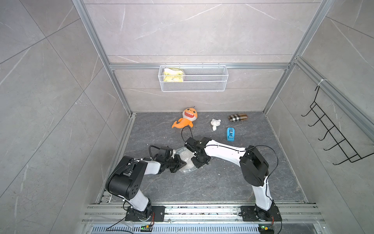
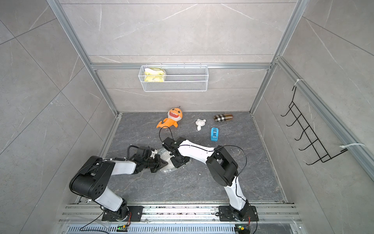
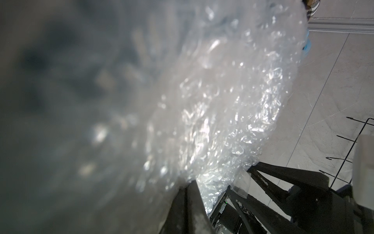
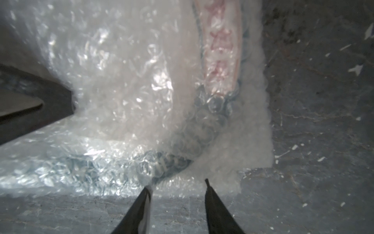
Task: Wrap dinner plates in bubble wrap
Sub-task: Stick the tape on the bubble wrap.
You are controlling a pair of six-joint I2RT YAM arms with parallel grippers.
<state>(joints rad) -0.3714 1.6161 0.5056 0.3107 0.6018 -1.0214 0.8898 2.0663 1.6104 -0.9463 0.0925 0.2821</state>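
Observation:
The plate lies on the dark floor under the bubble wrap (image 1: 187, 163). A stretch of its dark lettered rim (image 1: 180, 150) shows in both top views (image 2: 162, 151). In the right wrist view that rim (image 4: 178, 162) is dim through the bubbles. My left gripper (image 1: 184, 162) reaches in low from the left. Its fingers are pressed together, and crinkled bubble wrap (image 3: 222, 113) bunches out from their tip (image 3: 190, 182). My right gripper (image 1: 199, 163) points down at the bundle's right side. It stands open (image 4: 177, 185) at the sheet's edge, with the wrap between its fingers.
At the back of the floor lie an orange shark plush (image 1: 187, 118), a small white figure (image 1: 215, 124), a plaid case (image 1: 237, 117) and a blue tape dispenser (image 1: 230, 134). A wire basket (image 1: 193, 85) hangs on the back wall. A black hook rack (image 1: 334, 133) hangs on the right wall.

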